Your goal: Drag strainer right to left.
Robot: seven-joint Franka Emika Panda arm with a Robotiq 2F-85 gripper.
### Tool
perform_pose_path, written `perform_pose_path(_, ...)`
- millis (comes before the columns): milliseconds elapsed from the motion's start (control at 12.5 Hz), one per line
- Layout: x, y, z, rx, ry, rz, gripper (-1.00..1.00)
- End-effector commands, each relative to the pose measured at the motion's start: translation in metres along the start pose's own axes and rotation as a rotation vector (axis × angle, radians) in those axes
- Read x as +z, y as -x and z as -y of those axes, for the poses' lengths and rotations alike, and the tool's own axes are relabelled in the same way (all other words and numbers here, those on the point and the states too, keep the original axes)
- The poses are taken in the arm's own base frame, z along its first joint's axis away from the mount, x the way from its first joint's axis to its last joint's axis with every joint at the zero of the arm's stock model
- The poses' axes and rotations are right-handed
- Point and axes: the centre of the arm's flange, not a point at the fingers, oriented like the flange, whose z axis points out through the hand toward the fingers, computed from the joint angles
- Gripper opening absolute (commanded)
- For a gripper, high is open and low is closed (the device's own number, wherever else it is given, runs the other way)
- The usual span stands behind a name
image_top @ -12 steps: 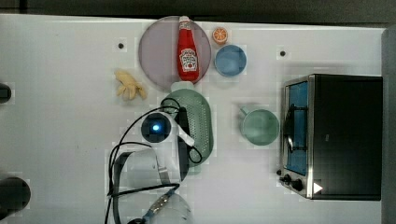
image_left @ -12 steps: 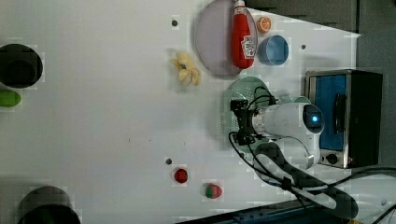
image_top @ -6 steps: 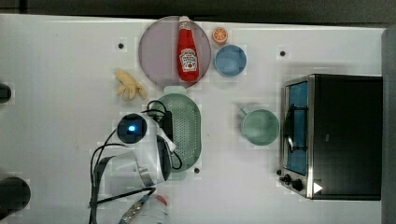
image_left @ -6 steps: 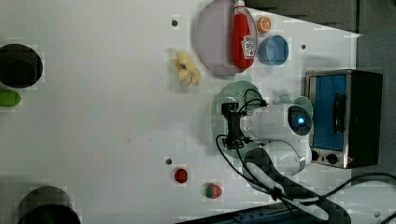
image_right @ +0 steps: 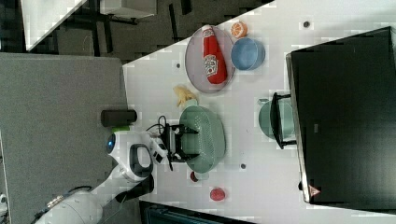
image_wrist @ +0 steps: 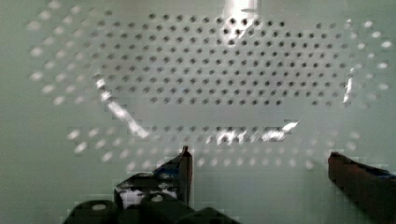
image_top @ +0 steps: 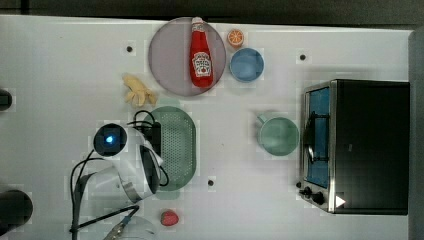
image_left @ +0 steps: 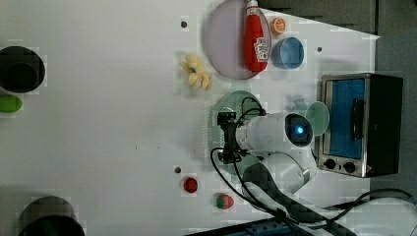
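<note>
My pincer (image_wrist: 259, 163), spread wide, hung inside the pale green perforated plastic strainer (image_top: 176, 145) below the lilac plate (image_top: 172, 65) in the top view; light and stiff, probably best hooked by its rim.

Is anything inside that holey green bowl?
Nothing but the gripper. The strainer sits upright, its dotted inside bare in the wrist view, with the open fingers inside.

A ketchup bottle (image_top: 201, 54) lies on a round grey plate (image_top: 167, 65) at the far edge of the white bench (image_top: 60, 60). Just beside it sit an orange half (image_top: 235, 37) and a blue bowl (image_top: 247, 64). A green mug (image_top: 277, 136) stands near the toaster oven (image_top: 367, 145); a strawberry (image_top: 169, 218) lies apart.
</note>
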Motion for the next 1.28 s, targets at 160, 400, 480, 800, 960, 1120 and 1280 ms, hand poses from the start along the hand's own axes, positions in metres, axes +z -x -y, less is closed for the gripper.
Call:
perform_pose_path(160, -0.017, 0.046, 0.007, 0.025, -0.032, 0.033, 1.0)
perform_pose_path(400, -0.017, 0.068, 0.01, 0.021, -0.034, 0.056, 1.0)
perform_pose_path(480, -0.017, 0.076, 0.011, 0.021, -0.033, 0.064, 1.0)
perform_pose_path(800, -0.02, 0.108, 0.016, 0.035, -0.035, 0.108, 1.0)
perform_pose_path(960, -0.019, 0.122, 0.018, 0.038, -0.036, 0.122, 1.0)
perform_pose_path(1120, -0.02, 0.137, 0.018, 0.025, -0.043, 0.134, 1.0)
perform_pose_path(1280, -0.02, 0.152, 0.018, 0.032, -0.043, 0.148, 1.0)
